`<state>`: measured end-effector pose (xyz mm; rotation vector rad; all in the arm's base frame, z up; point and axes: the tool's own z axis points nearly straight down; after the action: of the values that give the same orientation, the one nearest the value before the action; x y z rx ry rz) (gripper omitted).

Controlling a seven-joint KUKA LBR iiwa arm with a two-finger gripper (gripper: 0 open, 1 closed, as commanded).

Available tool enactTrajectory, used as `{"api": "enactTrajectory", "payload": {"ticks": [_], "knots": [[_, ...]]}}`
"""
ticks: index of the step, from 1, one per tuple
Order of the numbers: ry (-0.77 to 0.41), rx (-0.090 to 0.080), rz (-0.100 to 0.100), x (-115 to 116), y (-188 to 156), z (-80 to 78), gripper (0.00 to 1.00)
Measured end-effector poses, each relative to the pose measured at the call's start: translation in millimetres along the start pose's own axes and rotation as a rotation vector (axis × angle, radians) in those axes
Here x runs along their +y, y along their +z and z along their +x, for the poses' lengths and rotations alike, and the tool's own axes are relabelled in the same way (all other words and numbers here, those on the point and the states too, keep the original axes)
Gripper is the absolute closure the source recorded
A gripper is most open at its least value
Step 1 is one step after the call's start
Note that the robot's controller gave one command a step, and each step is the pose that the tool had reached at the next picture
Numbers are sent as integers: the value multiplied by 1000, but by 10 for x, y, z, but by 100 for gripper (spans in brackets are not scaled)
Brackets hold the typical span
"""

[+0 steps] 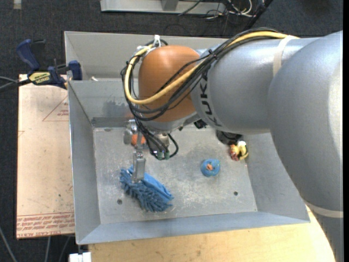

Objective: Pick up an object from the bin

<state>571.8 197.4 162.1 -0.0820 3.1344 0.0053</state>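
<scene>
A big grey arm (pixel 262 91) is seen coming in over the right edge of the bin, and much of that side is covered by it. The grey metal bin (pixel 82 146) is seen under it, with sloping walls and a flat, speckled floor. A round orange cover (pixel 163 75) is fixed at the end of the arm, over the back part of the floor, and it is wrapped by black and yellow cables (pixel 131 86). A shaggy blue thing (pixel 147 192), soft and full of little tufts like a mop head, is laid flat on the floor near the bin's front left corner. The pincer (pixel 139 168) is hung straight down from under the orange cover, and its tip is set right at the back edge of the shaggy blue thing, touching it or almost touching it. Whether the pincer is open or closed cannot be told, and nothing can be seen held in it. A small round blue thing with an orange spot (pixel 210 167) is found near the middle of the floor, well apart from the pincer. A tiny yellow, red and black thing (pixel 238 151) is placed just beside it, closer to the bin's right edge and partly under the arm.
</scene>
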Motion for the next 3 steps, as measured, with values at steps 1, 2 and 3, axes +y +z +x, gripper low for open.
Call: {"api": "enactTrajectory", "payload": {"ticks": [1, 2, 3], "knots": [[70, 6, 1, -62, 530, 358, 0], [178, 6, 1, -74, 872, 599, 100], [178, 6, 1, -74, 872, 599, 100]]}}
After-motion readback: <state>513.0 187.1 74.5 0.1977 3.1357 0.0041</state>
